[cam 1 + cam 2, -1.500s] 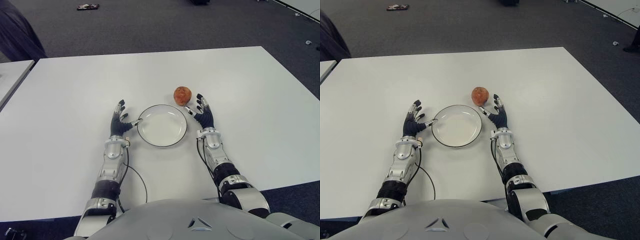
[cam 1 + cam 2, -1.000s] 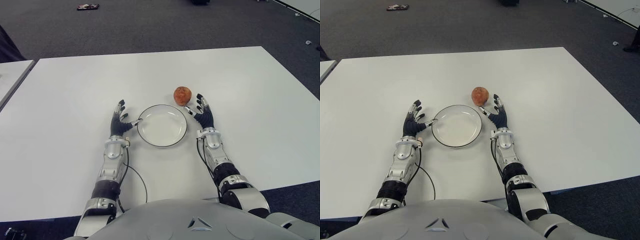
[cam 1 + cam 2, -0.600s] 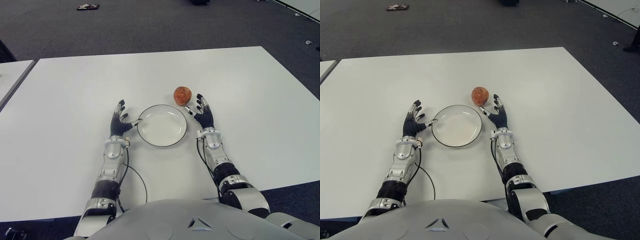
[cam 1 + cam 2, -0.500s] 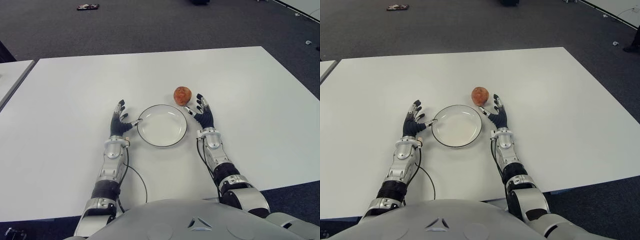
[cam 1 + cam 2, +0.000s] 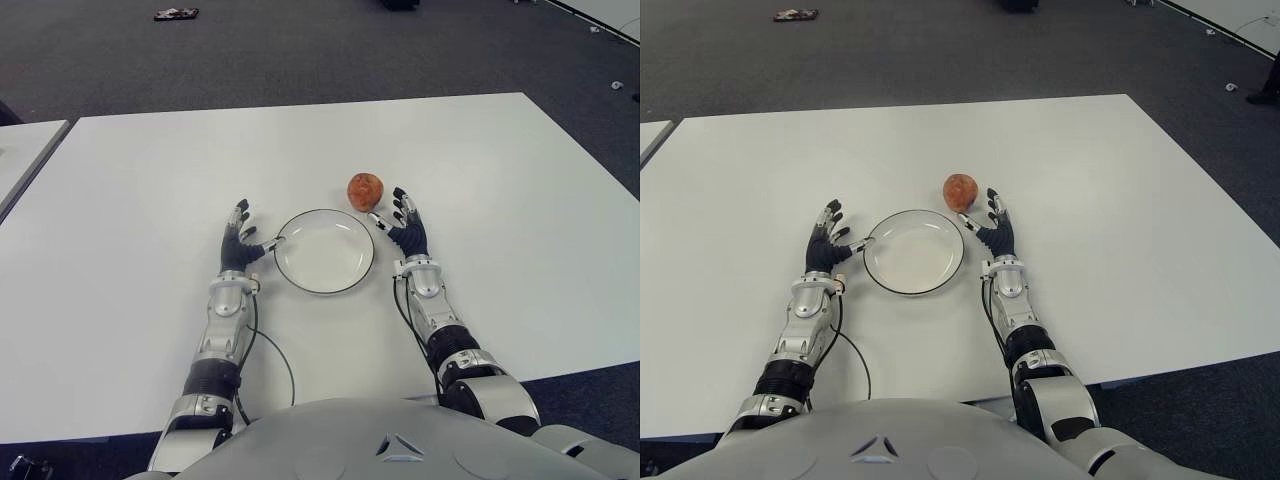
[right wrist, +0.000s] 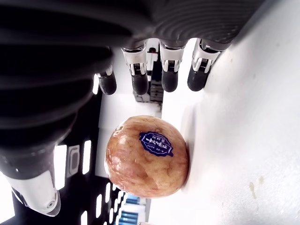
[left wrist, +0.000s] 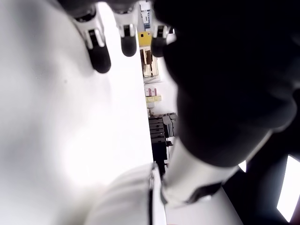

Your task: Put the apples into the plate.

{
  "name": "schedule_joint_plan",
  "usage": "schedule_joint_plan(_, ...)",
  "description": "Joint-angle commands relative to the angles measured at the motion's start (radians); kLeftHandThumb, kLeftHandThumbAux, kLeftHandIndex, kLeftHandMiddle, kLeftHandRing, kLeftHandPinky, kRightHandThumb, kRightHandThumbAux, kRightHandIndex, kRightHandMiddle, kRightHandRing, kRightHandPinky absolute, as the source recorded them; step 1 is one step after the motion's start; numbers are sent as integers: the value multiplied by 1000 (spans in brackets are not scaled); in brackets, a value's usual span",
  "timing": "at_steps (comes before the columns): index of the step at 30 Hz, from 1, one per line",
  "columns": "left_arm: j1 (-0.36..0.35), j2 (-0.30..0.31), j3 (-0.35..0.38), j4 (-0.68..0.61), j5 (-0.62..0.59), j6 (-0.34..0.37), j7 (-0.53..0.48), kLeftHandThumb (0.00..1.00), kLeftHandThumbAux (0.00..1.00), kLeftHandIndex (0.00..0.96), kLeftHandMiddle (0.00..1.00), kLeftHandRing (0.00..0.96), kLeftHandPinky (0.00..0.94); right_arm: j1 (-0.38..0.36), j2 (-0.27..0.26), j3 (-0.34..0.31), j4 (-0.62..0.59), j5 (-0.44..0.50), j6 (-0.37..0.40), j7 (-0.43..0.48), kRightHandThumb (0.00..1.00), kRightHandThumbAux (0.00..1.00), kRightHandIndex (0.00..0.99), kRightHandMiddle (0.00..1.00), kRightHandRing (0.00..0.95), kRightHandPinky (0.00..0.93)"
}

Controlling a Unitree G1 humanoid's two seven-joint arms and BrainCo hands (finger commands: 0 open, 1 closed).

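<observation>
One red-orange apple (image 5: 365, 190) with a small blue sticker (image 6: 156, 143) sits on the white table (image 5: 520, 200), just beyond the right rim of the white, dark-edged plate (image 5: 324, 251). The plate holds nothing. My right hand (image 5: 404, 226) lies at the plate's right side, just short of the apple, fingers spread and holding nothing. In its wrist view the apple (image 6: 146, 156) sits apart from the fingertips (image 6: 169, 80). My left hand (image 5: 240, 244) shows at the plate's left edge, open, thumb close to the rim.
The table's far edge gives onto dark carpet, where a small flat object (image 5: 176, 14) lies. A second white table's corner (image 5: 25, 155) shows at the far left. A thin black cable (image 5: 275, 355) runs beside my left forearm.
Both hands, the apple and the plate have stayed put. A dark shape at the far left edge has slipped out of view.
</observation>
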State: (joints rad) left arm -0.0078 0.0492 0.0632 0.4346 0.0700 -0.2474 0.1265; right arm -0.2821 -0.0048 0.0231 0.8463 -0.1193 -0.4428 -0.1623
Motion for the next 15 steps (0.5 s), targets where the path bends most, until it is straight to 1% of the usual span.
schedule_joint_plan(1, -4, -6, 1, 23, 3, 16, 11, 0, 277, 0, 0, 0, 16, 30, 13, 13, 29, -7, 57, 12, 158, 684, 0, 18, 30, 76)
schedule_joint_plan(3, -5, -6, 1, 24, 3, 17, 12, 0, 277, 0, 0, 0, 15, 34, 12, 13, 16, -10, 58, 6, 161, 684, 0, 19, 30, 78)
schedule_joint_plan(5, -7, -7, 1, 26, 4, 19, 14, 0, 278, 0, 0, 0, 14, 44, 6, 9, -30, -11, 64, 0, 163, 683, 0, 20, 30, 75)
schedule_joint_plan(7, -11, -7, 1, 29, 4, 19, 16, 0, 278, 0, 0, 0, 12, 57, -8, 1, -126, -10, 85, -5, 167, 684, 0, 21, 30, 69)
schedule_joint_plan(8, -13, -8, 1, 32, 4, 20, 16, 0, 278, 0, 0, 0, 12, 66, -14, -3, -200, -12, 103, -8, 168, 685, 0, 21, 30, 69)
schedule_joint_plan(10, -17, -8, 1, 37, 4, 19, 17, 0, 278, 0, 0, 0, 7, 81, -18, -7, -306, -17, 131, -16, 172, 689, 0, 21, 31, 71)
schedule_joint_plan(13, -20, -9, 1, 39, 4, 19, 17, 0, 278, 0, 0, 0, 4, 94, -14, -7, -424, -38, 144, -41, 177, 693, 0, 20, 33, 76)
schedule_joint_plan(15, -25, -9, 2, 46, 2, 17, 16, 0, 279, 0, 0, 0, 4, 78, -14, -8, -473, -57, 143, -62, 180, 695, 0, 20, 36, 82)
